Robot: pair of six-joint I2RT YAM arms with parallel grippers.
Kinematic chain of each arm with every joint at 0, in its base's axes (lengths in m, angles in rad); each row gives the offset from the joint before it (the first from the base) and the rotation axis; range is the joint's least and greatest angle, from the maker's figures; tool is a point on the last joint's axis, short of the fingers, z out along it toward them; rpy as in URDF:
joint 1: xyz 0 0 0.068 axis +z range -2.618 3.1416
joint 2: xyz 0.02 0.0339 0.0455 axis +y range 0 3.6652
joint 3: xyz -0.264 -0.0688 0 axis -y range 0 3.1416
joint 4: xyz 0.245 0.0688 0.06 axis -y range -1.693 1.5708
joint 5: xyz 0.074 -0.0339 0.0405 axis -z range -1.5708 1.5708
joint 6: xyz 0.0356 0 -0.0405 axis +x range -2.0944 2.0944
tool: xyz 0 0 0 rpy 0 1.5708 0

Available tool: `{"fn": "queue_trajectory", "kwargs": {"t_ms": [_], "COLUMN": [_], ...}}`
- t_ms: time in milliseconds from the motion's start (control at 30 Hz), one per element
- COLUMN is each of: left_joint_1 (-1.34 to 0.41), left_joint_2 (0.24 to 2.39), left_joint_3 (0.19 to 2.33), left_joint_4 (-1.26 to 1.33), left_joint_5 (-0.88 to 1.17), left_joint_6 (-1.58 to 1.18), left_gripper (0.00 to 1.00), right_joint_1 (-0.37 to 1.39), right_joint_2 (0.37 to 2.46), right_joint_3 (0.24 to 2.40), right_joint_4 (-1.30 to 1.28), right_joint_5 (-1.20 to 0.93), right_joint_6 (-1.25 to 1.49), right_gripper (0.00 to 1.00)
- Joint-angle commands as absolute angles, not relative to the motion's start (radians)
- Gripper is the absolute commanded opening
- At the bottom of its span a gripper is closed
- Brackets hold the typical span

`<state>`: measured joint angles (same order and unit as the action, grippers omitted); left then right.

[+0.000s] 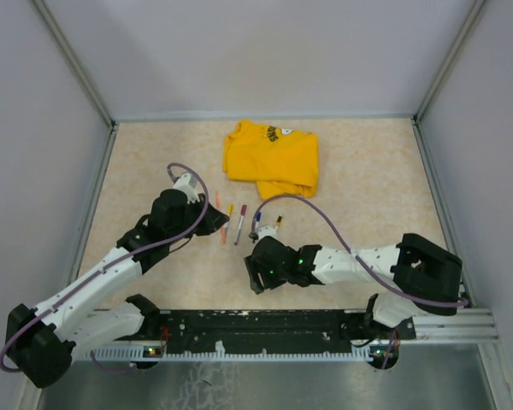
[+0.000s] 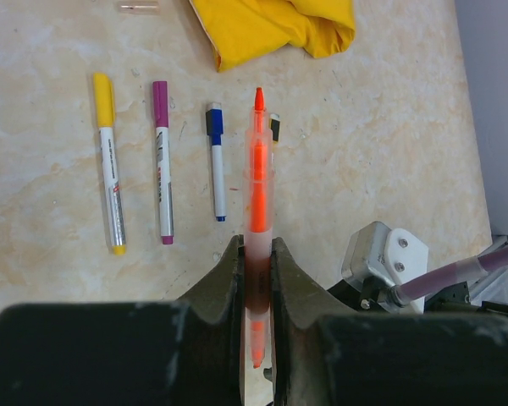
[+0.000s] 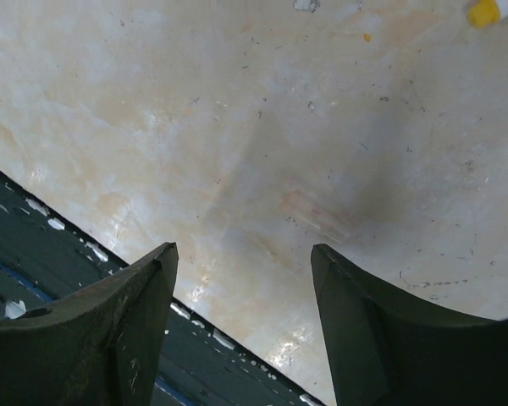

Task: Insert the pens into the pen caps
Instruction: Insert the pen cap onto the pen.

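Clamping orange pen [image 2: 258, 169], left pincer [image 2: 256, 251].

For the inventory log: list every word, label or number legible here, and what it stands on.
T-shirt: black print near its far edge, too small to read.
Yellow pen: dark print along the barrel, too blurred to read.
Magenta pen: dark print along the barrel, too blurred to read.
No other text shows.

I count 5 pens [image 1: 239, 224], namely 1 orange pen [image 2: 258, 169], 1 dark-tipped and 3 wearing caps [image 2: 103, 89], plus 1 yellow T-shirt [image 2: 271, 30].
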<state>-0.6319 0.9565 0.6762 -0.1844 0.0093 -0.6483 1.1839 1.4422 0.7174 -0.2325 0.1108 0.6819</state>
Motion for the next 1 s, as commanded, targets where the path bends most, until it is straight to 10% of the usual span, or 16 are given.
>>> {"fn": "queue_trajectory", "kwargs": {"t_ms": [0, 967], "left_joint_1": [-0.625, -0.625], "left_joint_2": [0.951, 0.98], "left_joint_3": [0.699, 0.722], "left_joint_4": [-0.172, -0.165], "left_joint_5": [0.006, 0.022], "left_joint_6": [-0.632, -0.627], "left_gripper": [0.0, 0.0], "right_joint_1": [1.186, 1.147], "right_joint_2": [1.457, 1.605], "right_joint_3": [0.77, 0.891], "right_joint_4": [-0.237, -0.326], "right_joint_5": [0.163, 0.263], "right_joint_6": [0.706, 0.618], "right_gripper": [0.65, 0.58]}}
